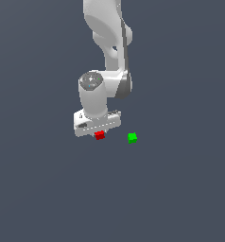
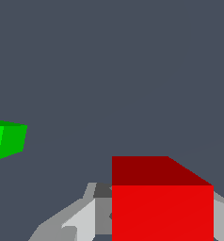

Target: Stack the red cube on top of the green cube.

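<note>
Exterior and wrist views of the carry stage. The gripper (image 1: 99, 133) holds up the red cube (image 1: 99, 135), which shows just under the hand in the exterior view and fills the space between the grey fingers (image 2: 78, 221) in the wrist view. The jaws have closed on it, the pads against its sides. The green cube (image 1: 132, 137) lies near, towards the exterior view's right, apart from the red one and unobstructed. Good practice here: keep the cube held between the pads, carry it over the green cube, align the two, then lower it straight
</note>
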`<action>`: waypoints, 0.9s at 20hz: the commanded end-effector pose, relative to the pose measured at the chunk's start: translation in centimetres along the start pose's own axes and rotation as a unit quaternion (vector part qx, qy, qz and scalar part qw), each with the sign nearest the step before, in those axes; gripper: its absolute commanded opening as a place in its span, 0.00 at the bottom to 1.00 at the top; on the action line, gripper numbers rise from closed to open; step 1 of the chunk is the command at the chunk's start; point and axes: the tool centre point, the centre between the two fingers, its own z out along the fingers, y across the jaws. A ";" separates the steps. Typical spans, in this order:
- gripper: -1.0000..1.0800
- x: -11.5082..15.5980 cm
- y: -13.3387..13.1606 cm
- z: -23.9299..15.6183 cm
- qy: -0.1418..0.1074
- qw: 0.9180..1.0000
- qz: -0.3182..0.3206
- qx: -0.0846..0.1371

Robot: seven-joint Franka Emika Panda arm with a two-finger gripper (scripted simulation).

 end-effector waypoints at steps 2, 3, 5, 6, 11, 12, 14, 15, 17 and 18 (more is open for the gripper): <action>0.00 0.2 -1.4 0.4 0.000 1.000 -0.001 0.000; 0.00 0.2 -2.0 0.6 0.000 1.000 -0.001 0.000; 0.00 0.4 -3.4 1.0 0.000 1.000 -0.001 0.000; 0.00 0.4 -4.3 1.3 0.000 1.000 -0.001 0.000; 0.00 1.0 -9.3 2.9 0.000 1.000 -0.001 0.000; 0.00 1.1 -10.4 3.2 0.000 1.000 -0.001 0.000; 0.00 1.4 -12.2 3.8 0.000 1.000 -0.001 0.000; 0.00 1.5 -13.0 4.1 0.000 1.000 -0.001 0.000; 0.00 1.7 -14.5 4.5 0.000 1.000 -0.001 0.000; 0.00 1.8 -15.0 4.7 0.000 1.000 -0.001 0.001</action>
